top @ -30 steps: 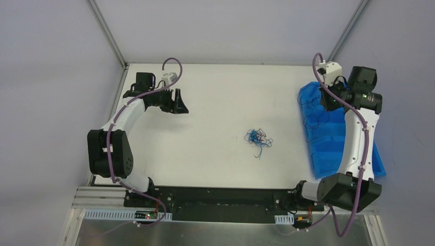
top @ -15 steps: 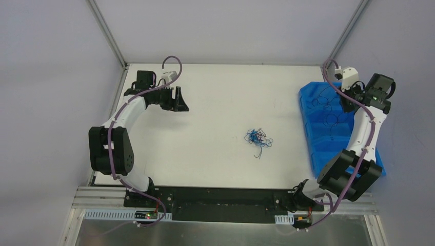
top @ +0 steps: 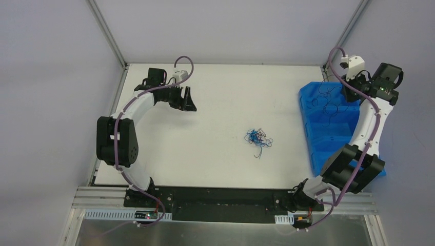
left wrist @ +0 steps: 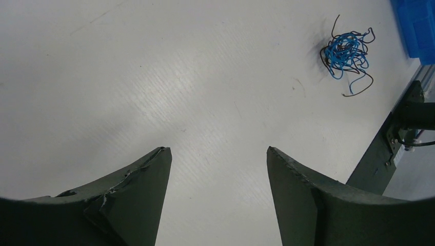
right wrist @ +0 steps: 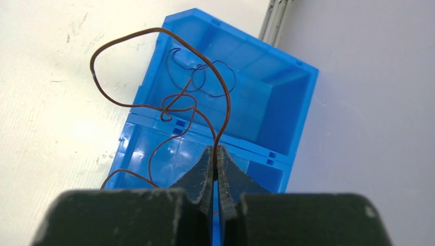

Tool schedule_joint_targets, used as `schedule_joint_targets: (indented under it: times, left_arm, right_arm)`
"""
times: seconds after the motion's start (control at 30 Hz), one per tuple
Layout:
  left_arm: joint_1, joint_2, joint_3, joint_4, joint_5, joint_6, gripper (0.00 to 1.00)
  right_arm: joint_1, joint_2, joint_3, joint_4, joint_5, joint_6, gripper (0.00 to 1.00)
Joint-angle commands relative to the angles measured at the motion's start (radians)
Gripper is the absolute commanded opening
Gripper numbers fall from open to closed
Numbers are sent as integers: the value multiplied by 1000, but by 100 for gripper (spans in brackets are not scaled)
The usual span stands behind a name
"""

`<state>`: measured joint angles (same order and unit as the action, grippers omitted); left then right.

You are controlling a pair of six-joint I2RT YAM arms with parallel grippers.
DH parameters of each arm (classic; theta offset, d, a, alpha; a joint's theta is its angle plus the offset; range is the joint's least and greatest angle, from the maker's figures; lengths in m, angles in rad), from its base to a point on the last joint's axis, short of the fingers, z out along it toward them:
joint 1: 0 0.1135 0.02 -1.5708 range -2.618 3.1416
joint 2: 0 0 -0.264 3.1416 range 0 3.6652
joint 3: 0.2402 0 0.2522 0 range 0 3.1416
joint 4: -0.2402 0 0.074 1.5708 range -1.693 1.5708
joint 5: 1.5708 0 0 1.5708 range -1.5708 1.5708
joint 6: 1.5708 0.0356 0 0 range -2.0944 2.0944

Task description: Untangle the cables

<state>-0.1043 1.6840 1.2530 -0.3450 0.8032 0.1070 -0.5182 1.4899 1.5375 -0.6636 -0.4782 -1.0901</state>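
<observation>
A small tangle of thin blue and dark cables (top: 258,138) lies on the white table, right of centre; it also shows at the top right of the left wrist view (left wrist: 347,53). My right gripper (right wrist: 215,149) is shut on a thin brown cable (right wrist: 154,61) that loops above the blue bin (right wrist: 287,92). In the top view the right gripper (top: 354,83) is over the far end of the bin (top: 328,141). A dark cable (right wrist: 205,77) lies inside the bin's far compartment. My left gripper (left wrist: 219,149) is open and empty above bare table, at the far left (top: 187,101).
The blue bin stands along the table's right edge, with several compartments and dark cables (top: 328,102) in it. A metal frame post (top: 107,33) rises at the far left corner and another (top: 349,28) at the far right. The black base rail (top: 225,197) runs along the near edge.
My right gripper has moved from the bin's left rim to the far right over the bin's far end, carrying the brown cable. My left gripper has shifted slightly right.
</observation>
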Motion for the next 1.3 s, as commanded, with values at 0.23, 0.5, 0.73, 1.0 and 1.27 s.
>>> schedule_joint_targets:
  times: [0.23, 0.5, 0.73, 1.0, 1.27]
  left_arm:
    - [0, 65, 66, 41, 28, 6, 70]
    - [0, 80, 70, 40, 30, 14, 70]
    - [0, 79, 52, 40, 30, 35, 70]
    - [0, 63, 26, 40, 28, 40, 70]
    - [-2, 42, 4, 40, 16, 41, 70]
  right_arm:
    - [17, 10, -113, -101, -12, -237, 0]
    - [-4, 59, -169, -113, 73, -355, 0]
    - [-40, 90, -139, -218, 111, -436, 0]
    - [-54, 71, -161, -259, 128, -468, 0]
    - [-65, 97, -148, -280, 174, -471, 0]
